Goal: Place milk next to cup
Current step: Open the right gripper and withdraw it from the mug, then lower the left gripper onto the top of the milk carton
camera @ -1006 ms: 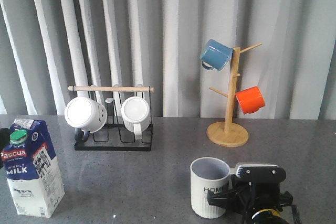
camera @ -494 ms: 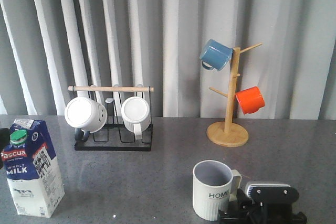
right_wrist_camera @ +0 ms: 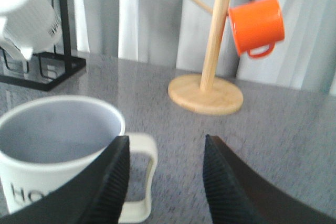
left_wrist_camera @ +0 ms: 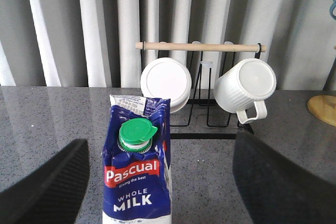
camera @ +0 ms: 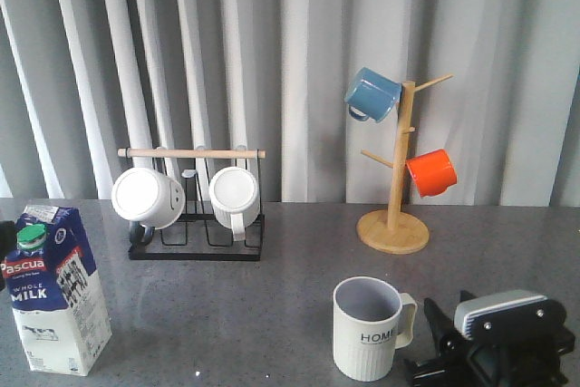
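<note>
The milk (camera: 56,292), a blue-and-white carton with a green cap, stands upright at the front left of the grey table. In the left wrist view the milk (left_wrist_camera: 137,171) stands between my left gripper's (left_wrist_camera: 160,184) wide-open fingers, touching neither. The cup (camera: 366,328), a ribbed off-white mug lettered "HOME", stands front centre-right with its handle to the right. My right gripper (camera: 437,348) is just right of the handle, open and empty. In the right wrist view the cup (right_wrist_camera: 52,145) sits by one finger (right_wrist_camera: 107,182), its handle edging into the gap of the right gripper (right_wrist_camera: 165,182).
A black rack (camera: 195,224) with a wooden bar holds two white mugs at the back left. A wooden mug tree (camera: 394,224) at the back right carries a blue mug (camera: 372,94) and an orange mug (camera: 430,172). Grey curtains hang behind the table.
My right gripper has drawn away to the right from the cup's handle, which now shows free. The cup shifted slightly right early on. The milk has not moved.
</note>
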You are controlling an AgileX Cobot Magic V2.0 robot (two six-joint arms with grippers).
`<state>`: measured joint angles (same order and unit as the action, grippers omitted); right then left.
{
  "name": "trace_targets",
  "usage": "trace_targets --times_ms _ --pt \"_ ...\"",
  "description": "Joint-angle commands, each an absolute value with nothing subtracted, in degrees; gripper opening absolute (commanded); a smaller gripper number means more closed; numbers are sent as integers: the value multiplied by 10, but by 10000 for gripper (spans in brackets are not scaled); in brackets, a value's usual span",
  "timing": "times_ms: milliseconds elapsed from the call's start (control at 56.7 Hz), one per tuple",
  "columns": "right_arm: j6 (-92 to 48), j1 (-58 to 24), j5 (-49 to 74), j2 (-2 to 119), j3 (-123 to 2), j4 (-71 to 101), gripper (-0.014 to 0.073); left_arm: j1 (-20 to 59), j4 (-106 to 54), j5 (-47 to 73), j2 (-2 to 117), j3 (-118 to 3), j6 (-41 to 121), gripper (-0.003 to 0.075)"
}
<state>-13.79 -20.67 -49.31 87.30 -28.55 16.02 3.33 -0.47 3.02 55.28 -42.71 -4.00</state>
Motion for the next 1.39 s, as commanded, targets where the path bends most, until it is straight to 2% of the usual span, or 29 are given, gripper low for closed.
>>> trace_targets --times_ms 0,159,318,441,547,653,1377 --pt "-147 -175 -435 796 -321 109 342 36 -9 -13 547 -449 -45 533" --pt "-127 -131 -289 697 -393 46 342 36 -9 -13 547 -449 -45 533" --pt "-36 -116 -183 622 -458 -18 338 36 -9 -13 547 -449 -45 533" --pt "-25 -117 -129 573 -475 -35 297 36 -9 -13 547 -449 -45 533" --pt "-38 -117 -112 531 -475 -34 171 36 -9 -13 547 -449 -45 533" --pt "-68 -117 -86 494 -475 -34 -16 36 -9 -13 547 -449 -45 533" --pt "-69 -117 -64 480 -473 -20 -8 36 -9 -33 547 -449 -45 533"
